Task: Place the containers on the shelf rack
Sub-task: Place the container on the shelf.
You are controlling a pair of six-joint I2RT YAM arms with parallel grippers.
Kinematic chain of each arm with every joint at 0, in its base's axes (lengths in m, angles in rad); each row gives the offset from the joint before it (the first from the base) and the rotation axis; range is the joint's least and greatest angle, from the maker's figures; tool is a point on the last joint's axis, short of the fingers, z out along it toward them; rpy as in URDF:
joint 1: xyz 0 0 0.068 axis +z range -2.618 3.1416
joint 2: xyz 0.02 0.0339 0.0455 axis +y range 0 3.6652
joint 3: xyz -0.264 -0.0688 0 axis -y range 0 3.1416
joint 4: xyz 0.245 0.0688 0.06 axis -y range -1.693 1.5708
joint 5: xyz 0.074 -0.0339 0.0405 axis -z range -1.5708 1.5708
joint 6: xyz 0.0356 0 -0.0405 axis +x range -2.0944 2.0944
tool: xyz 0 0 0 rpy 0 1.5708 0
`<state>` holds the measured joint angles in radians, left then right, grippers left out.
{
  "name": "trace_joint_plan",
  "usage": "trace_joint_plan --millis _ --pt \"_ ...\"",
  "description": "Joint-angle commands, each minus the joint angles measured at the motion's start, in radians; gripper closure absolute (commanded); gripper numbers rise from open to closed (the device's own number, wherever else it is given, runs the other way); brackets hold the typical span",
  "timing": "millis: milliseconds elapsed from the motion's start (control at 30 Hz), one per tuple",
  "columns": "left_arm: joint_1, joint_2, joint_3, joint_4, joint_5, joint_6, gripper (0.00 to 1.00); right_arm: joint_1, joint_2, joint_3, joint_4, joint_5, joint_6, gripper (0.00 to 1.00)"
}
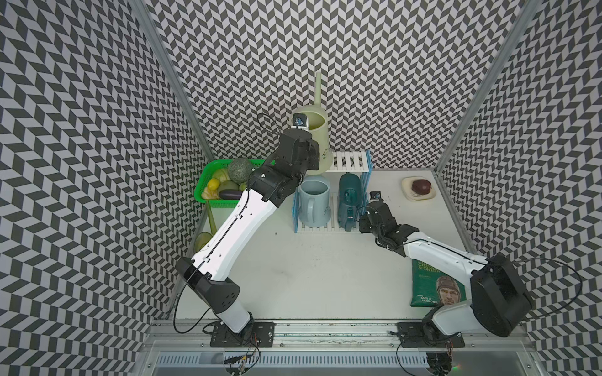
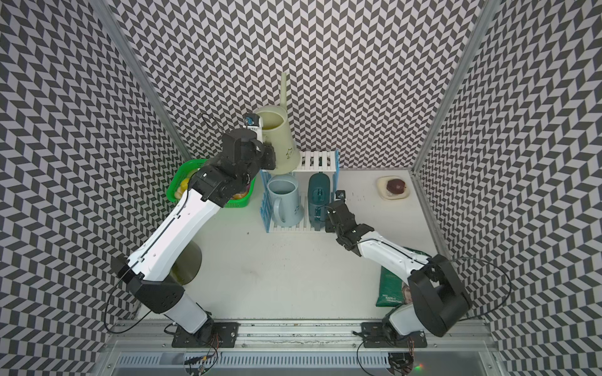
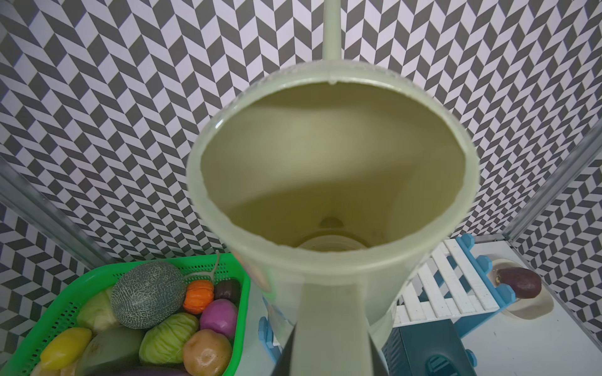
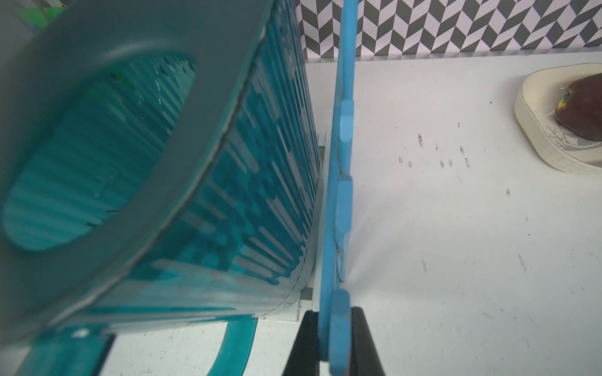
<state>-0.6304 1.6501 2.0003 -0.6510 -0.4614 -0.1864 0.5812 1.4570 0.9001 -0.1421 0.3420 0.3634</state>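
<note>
We find the olive jug (image 2: 190, 263) nearest, on the table and partly hidden by the left arm, well apart from the shelf rack (image 1: 351, 161). The right gripper (image 4: 337, 328) is clamped on the rack's blue side panel (image 4: 342, 130), in our judgement to steady it. The light blue jug (image 1: 314, 203) and dark teal jug (image 1: 349, 192) stand side by side on the lower shelf. Farthest, the left gripper (image 3: 329, 351) is closed on the loop handle of the cream jug (image 1: 321, 146). This jug is upright and empty, directly ahead of the claw, its spout pointing to the back wall. It is over the top shelf's half nearer the left arm; we cannot tell whether its base touches
</note>
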Motion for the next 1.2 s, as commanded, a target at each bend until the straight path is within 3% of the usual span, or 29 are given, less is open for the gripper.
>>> trace_joint_plan --millis 0,133,200,1167 --pt "0.0 0.017 0.038 0.027 -0.035 -0.022 0.94 0.012 -0.021 0.004 0.051 -0.04 0.045 1.0" --pt "0.0 0.03 0.038 0.019 -0.024 -0.032 0.7 0.012 -0.023 0.0 0.052 -0.047 0.045 1.0" --pt "-0.001 0.037 0.038 0.015 -0.02 -0.034 0.66 0.012 -0.024 0.002 0.05 -0.057 0.046 1.0" --pt "-0.003 0.074 0.053 -0.01 0.148 -0.112 0.51 0.012 -0.05 0.005 0.032 -0.072 0.053 0.96"
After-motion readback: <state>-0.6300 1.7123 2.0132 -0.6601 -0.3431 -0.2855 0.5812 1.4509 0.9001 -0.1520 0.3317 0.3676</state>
